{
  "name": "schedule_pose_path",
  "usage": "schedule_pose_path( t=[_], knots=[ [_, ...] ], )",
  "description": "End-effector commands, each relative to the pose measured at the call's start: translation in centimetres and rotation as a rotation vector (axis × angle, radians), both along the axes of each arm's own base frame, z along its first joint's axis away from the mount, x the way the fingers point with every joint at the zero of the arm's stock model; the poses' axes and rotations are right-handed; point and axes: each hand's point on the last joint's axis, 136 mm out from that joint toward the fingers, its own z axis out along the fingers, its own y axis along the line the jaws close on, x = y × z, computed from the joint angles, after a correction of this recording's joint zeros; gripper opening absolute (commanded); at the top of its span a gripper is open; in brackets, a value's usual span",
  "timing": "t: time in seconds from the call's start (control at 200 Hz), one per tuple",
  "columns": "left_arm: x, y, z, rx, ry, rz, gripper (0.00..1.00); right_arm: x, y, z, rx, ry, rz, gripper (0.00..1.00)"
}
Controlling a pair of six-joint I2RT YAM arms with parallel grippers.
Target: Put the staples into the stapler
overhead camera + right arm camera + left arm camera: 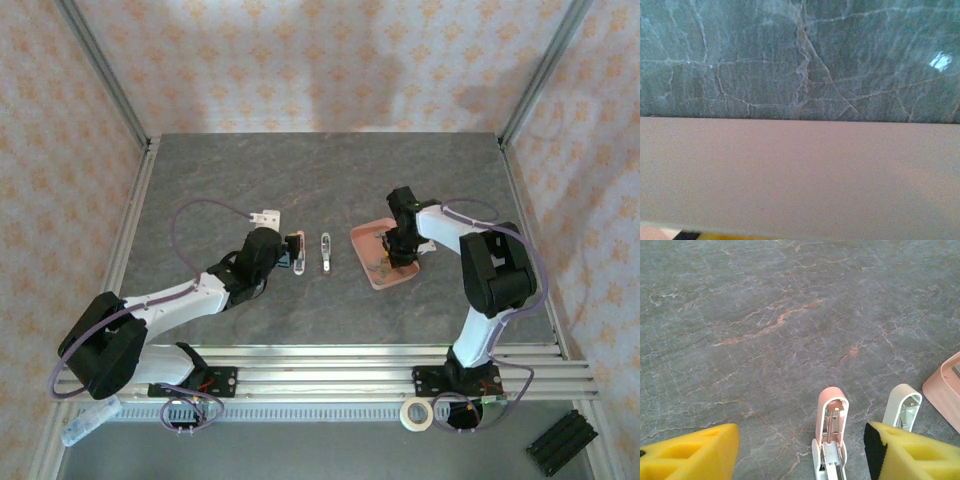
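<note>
The pink stapler (832, 416) lies opened flat on the grey table, its white magazine channel bare, and it also shows from above (297, 251). My left gripper (801, 434) hangs open over it, its yellow fingers (690, 455) wide on either side and touching nothing. My right gripper (394, 254) is down inside the pink tray (363, 240). The tray's wall (800, 170) blocks the right wrist view, with a sliver of yellow finger (720, 237) at the bottom edge. How those jaws stand is hidden. The staples are too small to make out.
A second, white stapler (325, 251) lies opened just right of the pink one, between it and the tray, and it also shows in the left wrist view (903, 407). A small white bracket (265, 217) sits behind the left gripper. Aluminium rails border the table.
</note>
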Motion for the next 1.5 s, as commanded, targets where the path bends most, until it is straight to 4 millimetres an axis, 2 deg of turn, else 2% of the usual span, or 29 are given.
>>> schedule_pose_path(
  t=[0.0, 0.13, 0.165, 0.34, 0.5, 0.721, 0.891, 1.046, 1.206, 1.356, 1.496],
  knots=[
    [-0.3, 1.1, -0.1, 0.016, -0.002, 0.03, 0.68, 0.3, -1.4, 0.9, -0.077, -0.033, 0.033, 0.21],
    [-0.3, 0.9, -0.1, 0.008, -0.002, 0.024, 0.68, 0.5, -1.5, 2.3, -0.079, -0.084, 0.067, 0.2],
    [-0.2, 0.9, 0.1, 0.003, -0.006, 0.025, 0.68, 0.4, -1.5, 2.6, -0.076, -0.095, 0.083, 0.17],
    [-0.3, 0.8, 0.0, -0.008, -0.003, 0.02, 0.68, -0.5, -1.8, 3.7, -0.082, -0.12, 0.141, 0.15],
    [-0.4, 0.8, 0.0, -0.034, -0.002, 0.034, 0.68, -0.8, -1.0, 5.0, -0.084, -0.159, 0.246, 0.15],
    [-0.4, 1.6, -0.5, -0.107, 0.005, 0.077, 0.69, -1.4, 2.4, 7.4, -0.103, -0.233, 0.5, 0.14],
    [-0.8, 2.9, -0.7, -0.156, 0.007, 0.118, 0.69, -2.9, 6.5, 7.9, -0.088, -0.254, 0.713, 0.15],
    [-1.2, 4.3, -0.8, -0.168, 0.008, 0.149, 0.69, -4.8, 10.3, 7.2, -0.091, -0.227, 0.911, 0.16],
    [-1.6, 5.2, -0.5, -0.154, 0.005, 0.156, 0.69, -6.8, 12.9, 5.4, -0.094, -0.156, 1.078, 0.14],
    [-2.0, 5.5, -0.4, -0.151, 0.0, 0.161, 0.69, -8.5, 13.9, 3.4, -0.123, -0.085, 1.196, 0.15],
    [-2.0, 5.6, -0.4, -0.151, -0.001, 0.161, 0.69, -9.2, 13.6, 1.8, -0.145, -0.031, 1.244, 0.15]
  ],
)
